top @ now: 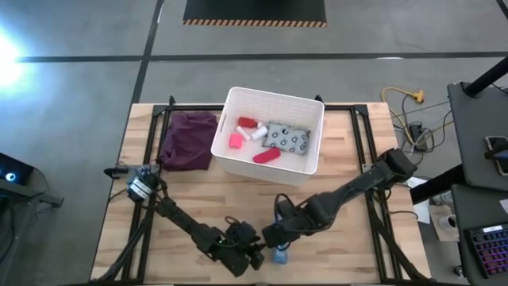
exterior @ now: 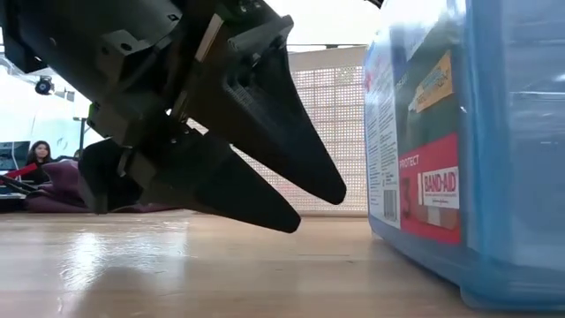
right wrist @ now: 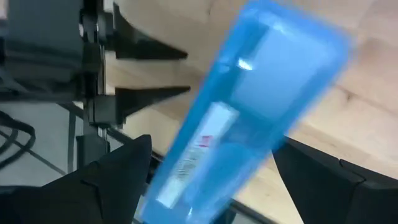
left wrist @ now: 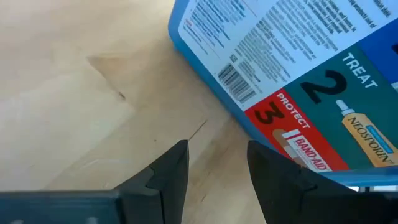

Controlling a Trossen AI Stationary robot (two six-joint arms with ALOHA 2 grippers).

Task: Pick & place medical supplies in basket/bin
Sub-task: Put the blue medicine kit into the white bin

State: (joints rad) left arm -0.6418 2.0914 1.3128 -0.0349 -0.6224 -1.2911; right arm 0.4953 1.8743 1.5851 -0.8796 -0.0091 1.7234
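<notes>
The blue-white first-aid box (top: 280, 255) stands on a narrow edge near the table's near edge, filling the right of the low view (exterior: 459, 150). My right gripper (top: 278, 237) reaches down over it, one finger on each side (right wrist: 211, 146). My left gripper (top: 252, 250) is open just left of the box, its fingertips (exterior: 318, 203) pointing at the printed face (left wrist: 292, 68) with a small gap between. The white bin (top: 305, 107) holds red and pink items, white vials and the grey-green patterned packet (top: 287, 139). My right gripper has the first-aid box between its two fingers, one on each broad face, near one end (right wrist: 171, 168). The fingers come from above, slanting from the table's right. The box stands upright with its lower edge (exterior: 424, 265) on the table.
A purple cloth (top: 189, 141) lies left of the bin. Bare wood spreads between the bin and the grippers. The table's near edge is close behind the box. A person (exterior: 35, 159) sits far off in the room.
</notes>
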